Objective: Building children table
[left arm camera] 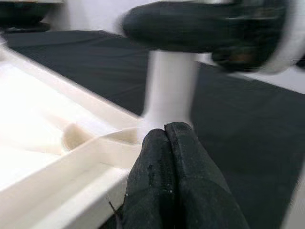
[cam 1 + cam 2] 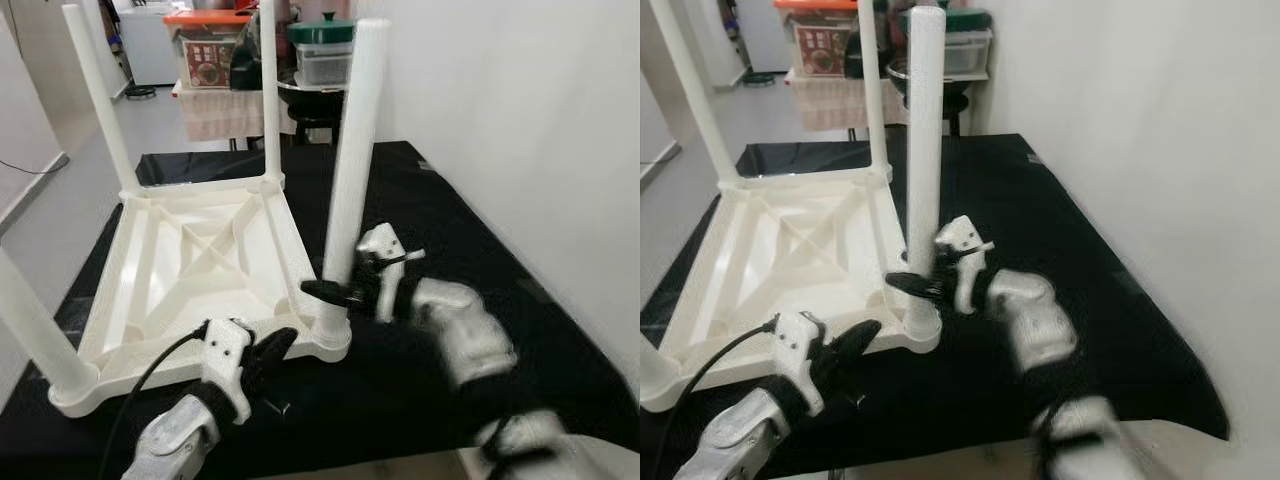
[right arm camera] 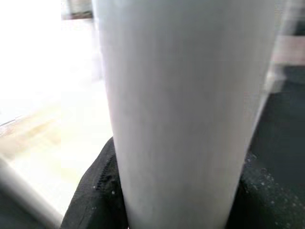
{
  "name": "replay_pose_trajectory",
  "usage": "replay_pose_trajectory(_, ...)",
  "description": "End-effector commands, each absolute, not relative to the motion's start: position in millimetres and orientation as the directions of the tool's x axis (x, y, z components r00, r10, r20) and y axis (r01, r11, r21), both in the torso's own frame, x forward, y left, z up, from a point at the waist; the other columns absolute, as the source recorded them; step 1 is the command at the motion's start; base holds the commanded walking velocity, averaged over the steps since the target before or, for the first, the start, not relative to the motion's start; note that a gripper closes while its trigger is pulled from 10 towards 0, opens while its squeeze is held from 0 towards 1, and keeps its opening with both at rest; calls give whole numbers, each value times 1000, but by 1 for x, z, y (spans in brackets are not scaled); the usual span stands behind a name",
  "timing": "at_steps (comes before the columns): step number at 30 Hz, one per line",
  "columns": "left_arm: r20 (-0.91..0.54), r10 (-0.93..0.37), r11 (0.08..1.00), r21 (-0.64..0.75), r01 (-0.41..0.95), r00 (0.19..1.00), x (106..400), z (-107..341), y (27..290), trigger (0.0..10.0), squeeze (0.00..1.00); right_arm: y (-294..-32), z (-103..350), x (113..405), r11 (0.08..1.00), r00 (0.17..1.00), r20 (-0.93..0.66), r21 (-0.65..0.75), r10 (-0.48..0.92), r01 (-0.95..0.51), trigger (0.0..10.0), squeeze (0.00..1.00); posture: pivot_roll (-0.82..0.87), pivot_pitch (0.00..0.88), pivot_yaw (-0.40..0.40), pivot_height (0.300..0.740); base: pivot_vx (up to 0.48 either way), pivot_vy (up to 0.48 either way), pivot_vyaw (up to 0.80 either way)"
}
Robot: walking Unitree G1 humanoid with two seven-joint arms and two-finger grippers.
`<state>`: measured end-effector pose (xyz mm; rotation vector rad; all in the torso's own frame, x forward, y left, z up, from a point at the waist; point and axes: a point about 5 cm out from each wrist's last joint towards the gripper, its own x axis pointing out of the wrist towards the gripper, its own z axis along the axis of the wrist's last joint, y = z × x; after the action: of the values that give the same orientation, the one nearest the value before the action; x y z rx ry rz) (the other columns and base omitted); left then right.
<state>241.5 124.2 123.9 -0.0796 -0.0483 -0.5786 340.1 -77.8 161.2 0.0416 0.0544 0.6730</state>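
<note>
A white plastic children's table (image 2: 190,270) lies upside down on a black cloth mat (image 2: 470,250) spread over a work table, its underside moulded with ribs that cross in an X inside a rimmed square frame. Smooth, round, slightly tapered legs rise from its corners: two far ones, one near the robot's left, and the near-right leg (image 2: 352,150), which stands upright in its corner socket. The right gripper (image 2: 335,292) clasps this leg low down, just above the socket, its black fingers (image 3: 97,191) wrapped on either side of the matte white tube. The left gripper (image 2: 272,352) rests at the table's near rim beside that same corner, its two textured black fingers (image 1: 176,181) pressed together with nothing between them, tips touching or almost touching the frame edge. Beyond the mat stand plastic storage boxes (image 2: 208,45) with an orange lid and a green lid.
</note>
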Motion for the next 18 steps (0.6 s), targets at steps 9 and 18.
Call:
replay_pose_trajectory(9,62,-545,834,-62,549,836,245,124,126,10000,0,-71,132,325,870,846,-212,45,489,-492,0,0,2,0,-27,740,0,0,0)
replay_pose_trajectory(18,65,-535,841,-61,538,843,246,124,125,10000,0,-59,141,320,814,792,-194,80,579,-576,10000,1000,4,0,-26,740,0,0,0)
